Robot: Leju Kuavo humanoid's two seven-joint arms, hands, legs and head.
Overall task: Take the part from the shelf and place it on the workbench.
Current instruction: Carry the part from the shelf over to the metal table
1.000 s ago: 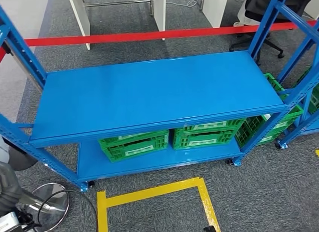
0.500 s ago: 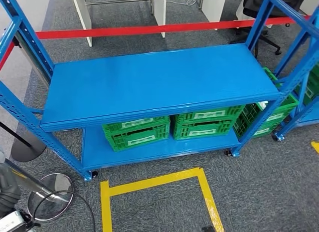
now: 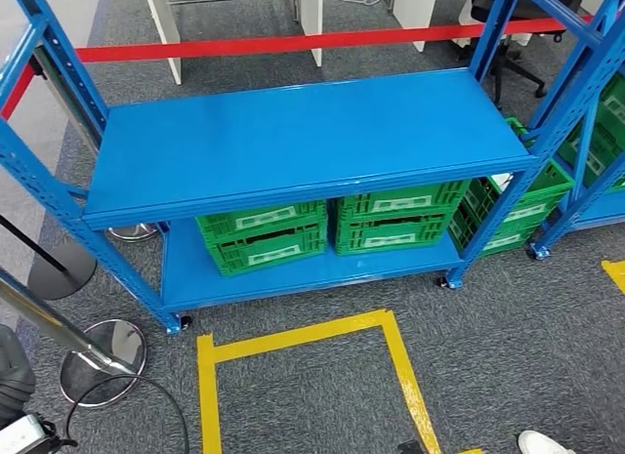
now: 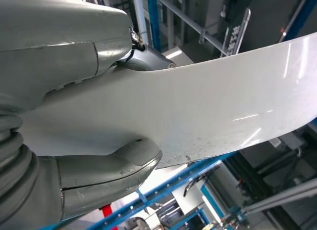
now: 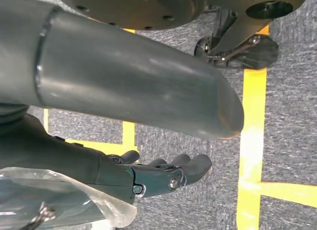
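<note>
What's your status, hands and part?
Left hand grips white part. Right hand open, hanging over floor. Blue shelf ahead, top bare.

- My left hand (image 4: 71,126) grips a white sheet-like part (image 4: 209,106), thumb on one face, fingers on the other.
- My right hand (image 5: 157,173) holds nothing, fingers straight and loosely together.

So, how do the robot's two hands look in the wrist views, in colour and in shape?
The left hand has a grey ribbed cover, smooth grey shells, a thick rounded thumb and a thin black cable near a silver bracket. The right hand has a thick, smooth grey thumb, darker blue-grey fingers with small metal screws, and a clear plastic wrap.
</note>
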